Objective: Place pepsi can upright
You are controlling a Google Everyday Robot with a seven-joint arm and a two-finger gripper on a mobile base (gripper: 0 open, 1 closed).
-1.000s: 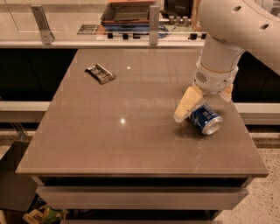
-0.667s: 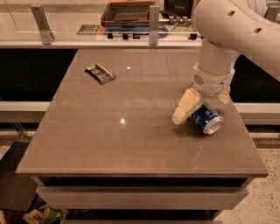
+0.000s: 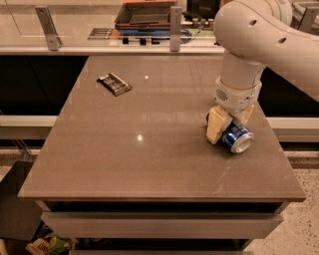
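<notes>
The pepsi can (image 3: 237,138), blue with a silver end, lies on its side near the right edge of the grey table (image 3: 124,164). Its silver end faces front-right. My gripper (image 3: 230,129) comes down on it from above on the white arm (image 3: 249,45). The cream left finger (image 3: 216,125) presses against the can's left side. The other finger (image 3: 247,114) shows behind the can's far side. The gripper is closing on the can, which still rests on the table.
A dark flat snack packet (image 3: 114,83) lies at the table's back left. A counter with metal posts (image 3: 175,22) and a tray (image 3: 144,14) runs behind the table. The table's right edge (image 3: 286,164) is close to the can.
The left finger has moved in against the can, and the arm has shifted slightly. The can has stayed lying in the same spot.
</notes>
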